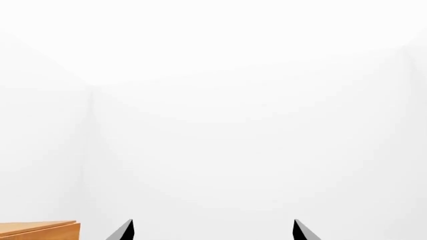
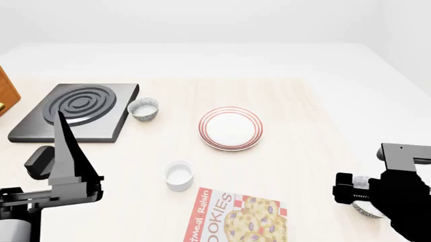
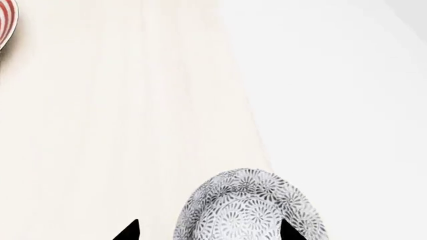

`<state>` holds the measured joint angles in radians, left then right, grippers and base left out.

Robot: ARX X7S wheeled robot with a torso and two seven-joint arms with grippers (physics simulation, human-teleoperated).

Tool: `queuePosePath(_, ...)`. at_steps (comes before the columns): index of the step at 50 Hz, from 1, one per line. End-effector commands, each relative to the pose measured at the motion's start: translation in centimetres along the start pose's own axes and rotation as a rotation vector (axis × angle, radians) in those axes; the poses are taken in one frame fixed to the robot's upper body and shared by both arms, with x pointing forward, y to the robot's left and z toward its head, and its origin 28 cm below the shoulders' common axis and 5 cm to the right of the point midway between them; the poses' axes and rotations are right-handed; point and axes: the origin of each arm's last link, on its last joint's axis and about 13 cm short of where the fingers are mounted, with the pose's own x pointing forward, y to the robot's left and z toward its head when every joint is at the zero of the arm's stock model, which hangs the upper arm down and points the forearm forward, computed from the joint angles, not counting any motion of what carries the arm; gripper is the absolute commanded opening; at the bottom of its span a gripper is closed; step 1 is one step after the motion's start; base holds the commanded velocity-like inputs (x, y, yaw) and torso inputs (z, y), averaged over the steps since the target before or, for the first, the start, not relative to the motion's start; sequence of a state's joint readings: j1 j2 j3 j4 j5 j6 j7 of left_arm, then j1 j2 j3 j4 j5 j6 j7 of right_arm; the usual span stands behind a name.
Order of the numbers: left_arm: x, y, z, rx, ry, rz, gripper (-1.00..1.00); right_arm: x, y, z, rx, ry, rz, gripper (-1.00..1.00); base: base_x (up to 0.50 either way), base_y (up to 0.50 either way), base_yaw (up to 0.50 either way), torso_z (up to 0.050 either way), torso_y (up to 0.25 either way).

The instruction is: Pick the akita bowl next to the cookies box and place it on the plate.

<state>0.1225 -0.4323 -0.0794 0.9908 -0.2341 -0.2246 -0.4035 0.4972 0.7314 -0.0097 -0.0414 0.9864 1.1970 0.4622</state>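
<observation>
The akita bowl (image 3: pixel 250 207), grey-and-white speckled, sits on the table near its right edge, to the right of the red cookies box (image 2: pixel 239 218). In the head view the bowl (image 2: pixel 368 211) is mostly hidden under my right gripper (image 2: pixel 360 195). My right gripper (image 3: pixel 209 231) is open and low at the bowl: one fingertip is outside its wall and the other lies over its far side. The red-ringed white plate (image 2: pixel 230 127) lies mid-table; its edge (image 3: pixel 5 22) also shows in the right wrist view. My left gripper (image 1: pixel 213 232) is open and empty, raised at the table's left (image 2: pixel 67 156).
A second speckled bowl (image 2: pixel 145 108) stands beside a black stove plate (image 2: pixel 77 111) at the back left. A plain white cup (image 2: pixel 179 175) sits just behind the cookies box. A wooden cabinet corner (image 1: pixel 40 230) shows at the far left. The table's right edge runs close to the bowl.
</observation>
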Motion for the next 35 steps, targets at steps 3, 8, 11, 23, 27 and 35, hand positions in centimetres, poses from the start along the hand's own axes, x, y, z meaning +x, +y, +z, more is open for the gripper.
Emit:
queuePosePath(3,0.0,0.0,-0.1,0.000,0.002,0.001,1.00,0.8,0.4,-1.7,0.008,0.060,0.032,1.00,0.00,0.00,0.00,0.000,0.000)
queuePosePath(8,0.0,0.0,-0.2,0.000,0.002,0.002,1.00,1.2,0.5,-2.0,0.015,0.077,0.042,1.00,0.00,0.00,0.00,0.000,0.000)
queuePosePath(11,0.0,0.0,-0.3,0.001,0.003,0.002,1.00,1.7,0.5,-2.2,0.019,0.090,0.046,1.00,0.00,0.00,0.00,0.000,0.000)
queuePosePath(23,0.0,0.0,-0.2,0.000,0.003,0.002,1.00,3.0,1.3,-3.4,0.011,0.128,0.065,1.00,0.00,0.00,0.00,0.000,0.000)
queuePosePath(27,0.0,0.0,-0.2,-0.001,0.003,0.002,1.00,3.1,1.3,-3.6,0.011,0.136,0.068,1.00,0.00,0.00,0.00,0.000,0.000)
queuePosePath(35,0.0,0.0,-0.2,-0.001,0.003,0.002,1.00,3.3,1.3,-3.9,0.018,0.142,0.070,1.00,0.00,0.00,0.00,0.000,0.000)
